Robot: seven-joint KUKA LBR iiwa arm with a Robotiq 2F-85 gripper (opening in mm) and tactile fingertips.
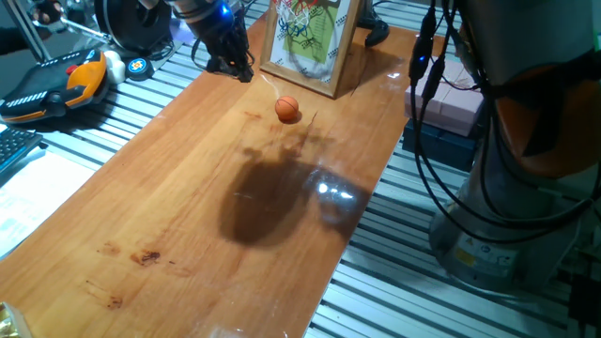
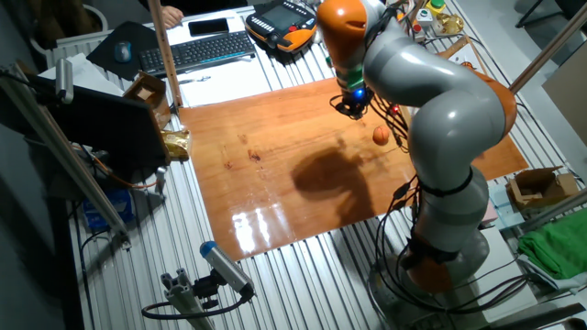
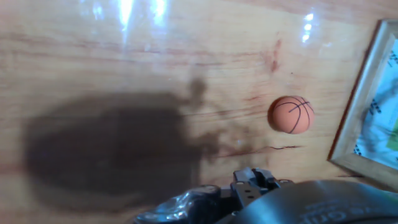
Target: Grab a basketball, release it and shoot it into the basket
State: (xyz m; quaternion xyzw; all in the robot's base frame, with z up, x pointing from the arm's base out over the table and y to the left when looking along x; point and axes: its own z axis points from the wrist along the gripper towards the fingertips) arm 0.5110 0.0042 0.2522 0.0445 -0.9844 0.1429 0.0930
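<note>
Hand view, left to right: a broad dark shadow [image 3: 106, 149] lies on the wooden table [image 3: 186, 37], then the basketball [image 3: 291, 114], orange with thin dark lines, and at the right edge the wooden frame of the backboard [image 3: 357, 112]. Ball and frame are near each other but apart. Part of the gripper body fills the bottom edge; the fingertips do not show here.

One fixed view, left to right: an orange-and-black handheld unit [image 1: 56, 84] sits on the slatted bench at 9 o'clock from the gripper [image 1: 235, 68]. The gripper hangs above the far end of the table, just left of the backboard. The basketball [image 1: 287, 109] is at 4 o'clock from the gripper, apart from it, in front of the backboard's lower edge. The basket [image 1: 302, 11], with white net, is fixed high on the backboard and partly cut off by the picture's top edge.

Other fixed view: a keyboard [image 2: 197, 50] lies beyond the table; the arm [image 2: 431, 92] bends over it, with the basketball [image 2: 381, 135] at 5 o'clock from the gripper [image 2: 351, 108].

Finger spacing: shut. Nothing is seen between the fingers.
</note>
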